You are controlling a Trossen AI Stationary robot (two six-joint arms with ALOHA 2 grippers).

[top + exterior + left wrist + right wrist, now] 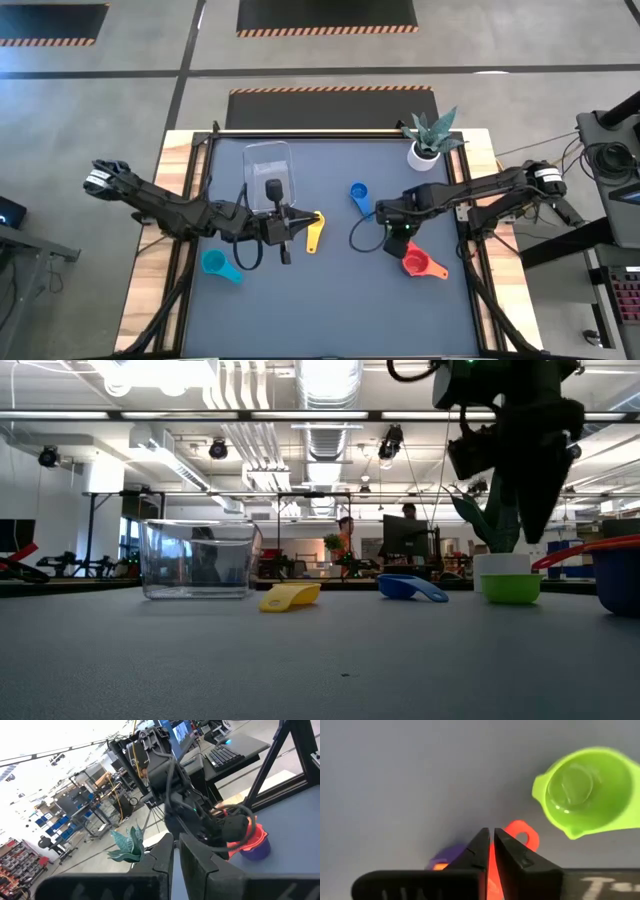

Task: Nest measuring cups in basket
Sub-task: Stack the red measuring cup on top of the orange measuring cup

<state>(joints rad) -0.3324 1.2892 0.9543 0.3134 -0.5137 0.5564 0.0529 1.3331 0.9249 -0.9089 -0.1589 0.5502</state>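
Observation:
My right gripper [491,837] is shut and points steeply down over a red cup [521,833], which sits in a purple cup [256,850] near the table's right side. A green cup [590,787] stands upright on the mat beside them. A blue cup [359,196], a yellow cup [315,232] and a teal cup [218,265] lie apart on the mat. The clear basket [268,172] stands at the far left of centre. My left gripper [176,865] is shut, held level above the mat near the yellow cup, with nothing between its fingers. My right gripper comes from above with its shut fingertips [481,840] over the red cup's handle, next to the handle's holed end [525,836]. I cannot tell whether they touch it. The red cup stays in the purple cup on the mat.
A white plant pot [425,152] stands at the far right corner. The wooden table edge and black frame [203,150] border the dark mat. There is bare mat [330,300] along the near side between the teal cup and the red cup.

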